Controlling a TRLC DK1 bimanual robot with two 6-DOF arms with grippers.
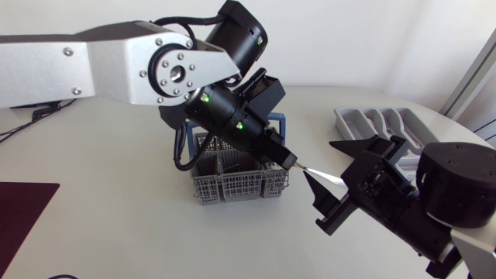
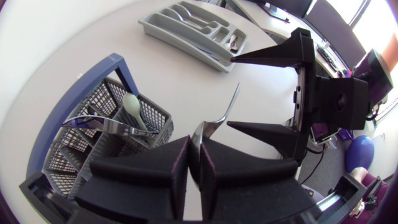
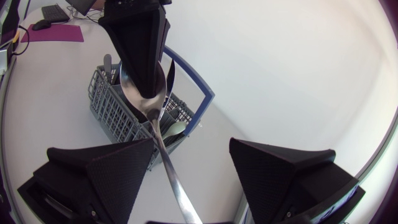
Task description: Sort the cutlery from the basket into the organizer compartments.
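Note:
My left gripper (image 1: 285,160) hangs just past the grey cutlery basket (image 1: 240,184), shut on the bowl end of a metal spoon (image 1: 319,172). The spoon's handle (image 2: 231,102) points away from it and lies between the spread fingers of my right gripper (image 1: 322,183), which stands open. In the right wrist view the spoon (image 3: 163,152) runs between the gripper's fingers, closer to one finger (image 3: 106,171), with my left gripper (image 3: 155,84) clamped on its bowl ahead. The basket (image 2: 74,149) holds a pale spoon (image 2: 132,106) and more cutlery. The grey organizer (image 1: 380,124) lies at the back right.
The organizer (image 2: 186,31) has a few pieces in its end compartment. A dark purple mat (image 1: 19,209) lies at the table's left edge. The basket's blue handle (image 3: 193,84) stands up over it. Bare table lies between basket and organizer.

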